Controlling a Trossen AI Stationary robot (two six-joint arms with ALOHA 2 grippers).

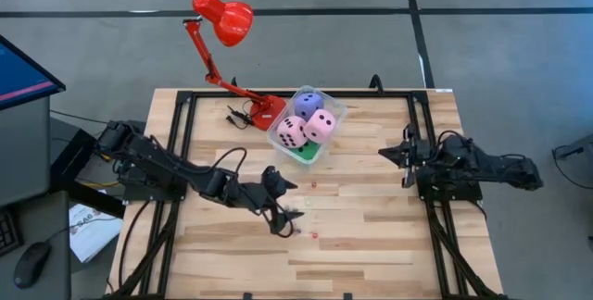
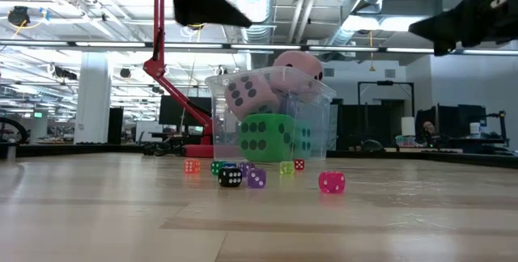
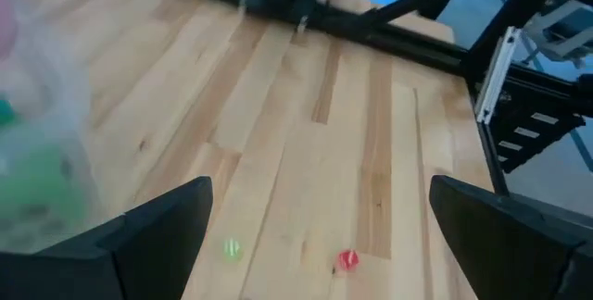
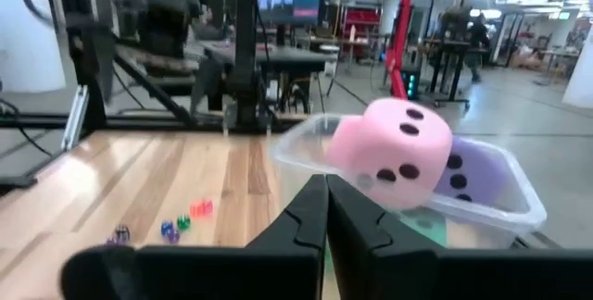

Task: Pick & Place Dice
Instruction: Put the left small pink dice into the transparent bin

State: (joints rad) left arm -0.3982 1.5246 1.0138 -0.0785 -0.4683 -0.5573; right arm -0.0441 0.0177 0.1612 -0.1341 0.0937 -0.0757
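**Big dice in tub, tiny dice loose on table, both grippers empty**

Clear plastic tub (image 1: 309, 126) sits at the far middle of the wooden table (image 1: 371, 235), just beside the base of the red desk lamp (image 1: 222, 18). Inside the tub: two pink dice (image 1: 292, 131) side by side on top, a purple-blue die (image 1: 309, 105) behind them, a green die (image 2: 265, 137) underneath. In the low view the green one shows through the tub wall.

Tiny dice (image 2: 243, 175) lie scattered on the table in front of the tub, apart from it: orange, green, black, purple, yellow-green, red, and a larger magenta one (image 2: 331, 183) nearest the low camera. From above only a few red specks (image 1: 314, 235) are readable.

Left gripper (image 1: 283, 206) hovers over the table's middle, near the tiny dice, low above the wood. Its fingers (image 3: 148, 235) are spread wide with nothing between them; a small green die (image 3: 230, 248) and a red one (image 3: 346, 260) lie on the boards in the gap seen past them.

Right gripper (image 1: 389, 153) is held over the right side of the table, pointing toward the tub, well apart from it. Its fingers (image 4: 306, 221) are pressed together, holding nothing. The tub with one pink die (image 4: 394, 152) and the purple-blue one shows beyond them.
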